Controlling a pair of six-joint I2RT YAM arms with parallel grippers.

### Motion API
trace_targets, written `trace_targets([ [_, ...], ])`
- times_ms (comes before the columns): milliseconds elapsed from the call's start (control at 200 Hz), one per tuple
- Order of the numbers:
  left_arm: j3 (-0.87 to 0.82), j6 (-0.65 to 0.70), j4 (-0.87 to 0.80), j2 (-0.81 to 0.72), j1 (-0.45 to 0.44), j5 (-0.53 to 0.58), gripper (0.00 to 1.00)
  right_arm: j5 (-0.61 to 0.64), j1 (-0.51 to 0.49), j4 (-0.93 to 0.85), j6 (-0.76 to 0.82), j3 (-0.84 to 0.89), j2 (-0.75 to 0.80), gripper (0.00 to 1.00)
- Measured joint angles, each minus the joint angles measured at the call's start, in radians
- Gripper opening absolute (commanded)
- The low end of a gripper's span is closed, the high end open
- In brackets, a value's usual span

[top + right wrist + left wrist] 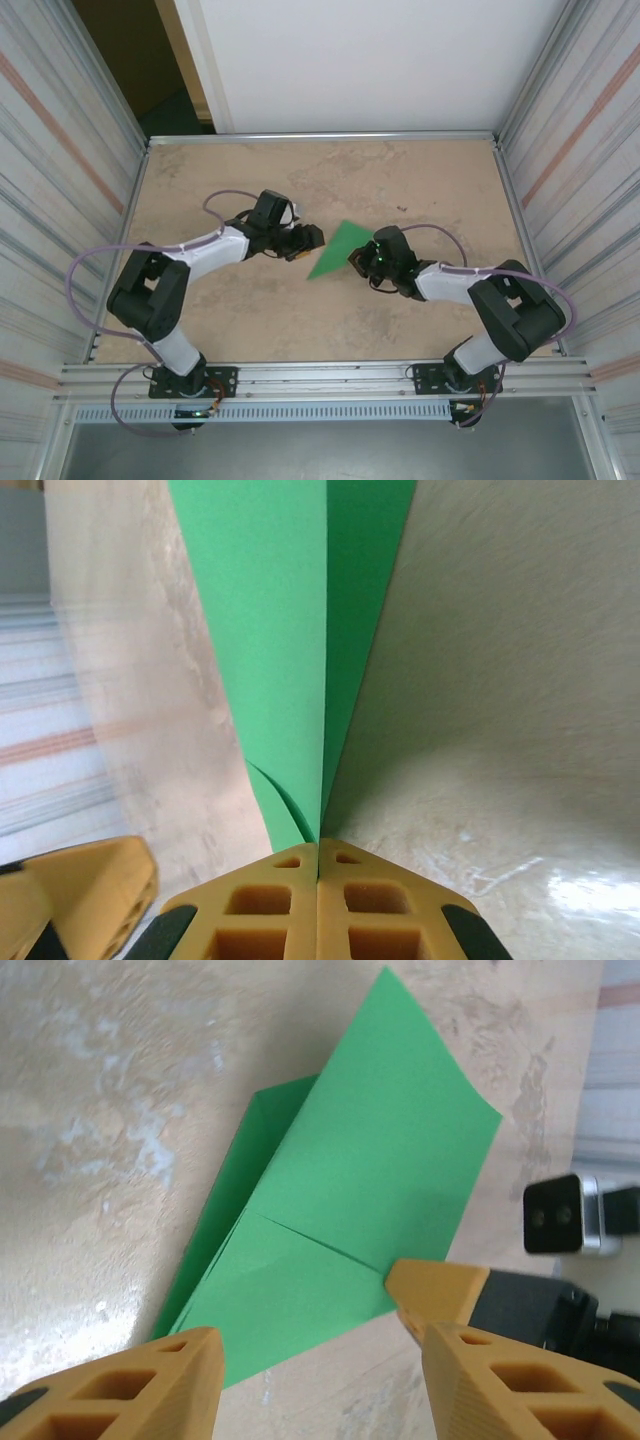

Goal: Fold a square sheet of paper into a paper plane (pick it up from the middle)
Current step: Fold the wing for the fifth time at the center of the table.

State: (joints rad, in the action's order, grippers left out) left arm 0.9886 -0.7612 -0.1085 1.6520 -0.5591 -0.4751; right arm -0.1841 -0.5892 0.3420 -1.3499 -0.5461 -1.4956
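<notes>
Seen from above, a folded bright-green paper (338, 250) lies as a pointed wedge near the middle of a mottled beige table (250, 320). It is well apart from the metal rim (320, 137) on every side. Bare tabletop lies open beyond it and in front of it. Ribbed grey walls (60, 150) close in the left and right sides, and a white panel (380, 60) stands behind the far edge.

The two arms reach inward and meet at the paper. The right gripper (358, 258) is at its right edge. In the right wrist view its orange fingers (345, 880) are pressed flat together, pinching the paper's edge between them.

The left gripper (308, 240) sits just beside the paper's left edge. In its own wrist view its fingers (150, 1380) stand partly apart and grip nothing. The paper's near corner lies beside one fingertip. There the top layer of the paper (370, 1160) lifts off the layer below, and a straight crease crosses it.
</notes>
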Motion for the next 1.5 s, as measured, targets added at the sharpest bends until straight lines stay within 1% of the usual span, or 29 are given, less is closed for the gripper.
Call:
trace_targets([
  [110, -0.001, 0.124, 0.001, -0.027, -0.032, 0.046, 0.62, -0.030, 0.037, -0.058, 0.001, -0.013, 0.004, 0.00],
  [276, -0.001, 0.286, 0.000, -0.027, -0.090, 0.129, 0.70, -0.083, 0.081, -0.129, 0.018, -0.054, 0.005, 0.00],
  [421, -0.002, 0.429, 0.004, -0.020, -0.167, 0.233, 0.71, -0.133, 0.111, -0.172, 0.026, -0.091, 0.006, 0.00],
  [541, -0.014, 0.554, 0.048, -0.005, -0.226, 0.298, 0.67, -0.171, 0.132, -0.203, 0.027, -0.105, 0.006, 0.00],
  [606, -0.033, 0.616, 0.087, -0.001, -0.248, 0.321, 0.59, -0.190, 0.140, -0.223, 0.027, -0.113, 0.006, 0.00],
  [646, -0.047, 0.657, 0.116, 0.001, -0.257, 0.328, 0.57, -0.200, 0.142, -0.231, 0.027, -0.117, 0.006, 0.00],
  [777, -0.096, 0.788, 0.199, 0.010, -0.279, 0.343, 0.56, -0.228, 0.150, -0.247, 0.030, -0.130, 0.009, 0.00],
  [912, -0.132, 0.881, 0.271, 0.021, -0.288, 0.347, 0.56, -0.249, 0.164, -0.255, 0.030, -0.133, 0.013, 0.01],
  [967, -0.143, 0.909, 0.293, 0.023, -0.288, 0.346, 0.55, -0.258, 0.166, -0.262, 0.030, -0.133, 0.013, 0.01],
  [1102, -0.151, 0.967, 0.334, 0.039, -0.296, 0.355, 0.50, -0.269, 0.166, -0.268, 0.030, -0.135, 0.013, 0.01],
  [1288, -0.151, 1.028, 0.378, 0.089, -0.314, 0.369, 0.47, -0.289, 0.169, -0.268, 0.028, -0.146, 0.013, 0.01],
  [1503, -0.151, 1.064, 0.410, 0.104, -0.315, 0.382, 0.37, -0.301, 0.171, -0.269, 0.026, -0.153, 0.013, 0.02],
])
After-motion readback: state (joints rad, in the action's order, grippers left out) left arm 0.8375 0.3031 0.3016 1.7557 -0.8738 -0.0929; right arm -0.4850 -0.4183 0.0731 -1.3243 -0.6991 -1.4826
